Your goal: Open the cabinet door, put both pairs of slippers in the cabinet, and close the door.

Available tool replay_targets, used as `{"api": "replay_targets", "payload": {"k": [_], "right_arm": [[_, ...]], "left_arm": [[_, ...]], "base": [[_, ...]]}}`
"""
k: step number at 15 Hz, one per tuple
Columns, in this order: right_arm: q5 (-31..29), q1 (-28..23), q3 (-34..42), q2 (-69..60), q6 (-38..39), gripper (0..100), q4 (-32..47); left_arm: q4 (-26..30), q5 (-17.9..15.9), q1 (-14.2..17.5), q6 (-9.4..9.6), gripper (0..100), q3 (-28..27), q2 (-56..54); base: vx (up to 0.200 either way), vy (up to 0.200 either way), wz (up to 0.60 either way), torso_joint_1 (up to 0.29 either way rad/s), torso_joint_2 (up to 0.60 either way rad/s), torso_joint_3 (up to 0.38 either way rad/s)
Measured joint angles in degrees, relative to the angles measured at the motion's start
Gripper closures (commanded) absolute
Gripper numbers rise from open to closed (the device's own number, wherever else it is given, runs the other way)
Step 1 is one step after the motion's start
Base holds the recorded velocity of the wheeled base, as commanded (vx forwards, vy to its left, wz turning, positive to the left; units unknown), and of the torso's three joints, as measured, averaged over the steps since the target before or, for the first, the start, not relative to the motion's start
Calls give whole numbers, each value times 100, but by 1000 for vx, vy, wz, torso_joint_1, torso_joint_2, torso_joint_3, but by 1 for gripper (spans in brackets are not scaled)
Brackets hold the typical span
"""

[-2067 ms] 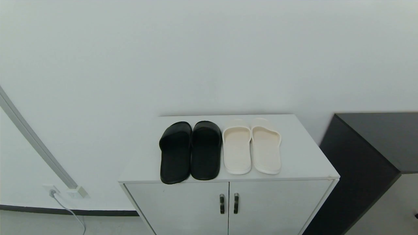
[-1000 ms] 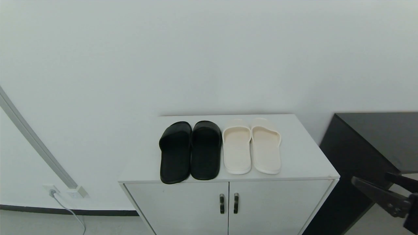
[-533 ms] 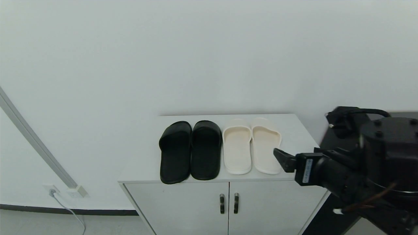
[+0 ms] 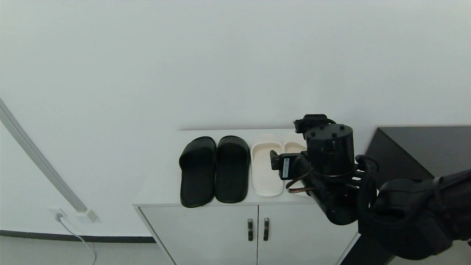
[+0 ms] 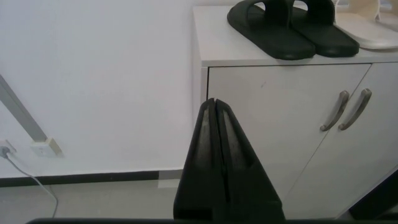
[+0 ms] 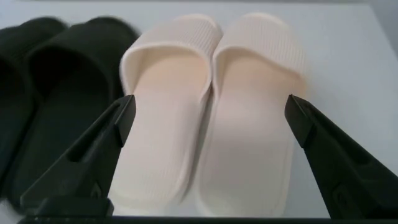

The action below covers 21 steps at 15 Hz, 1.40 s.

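The right hand (image 6: 211,107) hovers over the top of the cabinet (image 4: 340,173), its fingers spread wide and empty, straddling the white slippers (image 6: 168,124). These lie side by side on the cabinet's top, and the black slippers (image 4: 215,169) sit just beside them towards its left edge. The left hand (image 5: 215,109), closed on nothing, hangs low in front of the cabinet's left door (image 4: 206,232). Both doors are shut, with their handles (image 4: 257,229) free. To lift the pair cleanly, the right hand should probably descend level and squeeze both slippers together at the straps.
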Motion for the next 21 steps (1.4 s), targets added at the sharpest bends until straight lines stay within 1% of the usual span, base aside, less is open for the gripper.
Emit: {"api": "replay_targets", "payload": {"k": [2,6,9,11,16,17,21], "right_arm": [[95,-166,-105,356,-289,0,-240],[156,-317,-541,916,-336,0,-273],[155,-408,-1042,1274,-424,0,-246],[158,-546,-1417,1532,-435,0,-174],[172,-834,-2029,1965,-405,0,-156],[167,-874,-2115,2018,-400,100,-158],[158,-924,-2211,2131,-394,100,-150]], "left_arm": [[2,1,0,0,100,-2,0],[0,0,0,0,100,-2,0],[2,9,0,-11,100,-2,0],[0,9,0,-15,100,-2,0],[2,11,0,-15,100,-2,0],[2,9,0,-17,100,-2,0],[2,11,0,-26,100,-2,0]], "base": [[0,0,0,0,0,0],[0,0,0,0,0,0],[0,0,0,0,0,0],[0,0,0,0,0,0],[0,0,0,0,0,0],[0,0,0,0,0,0],[0,0,0,0,0,0]]}}
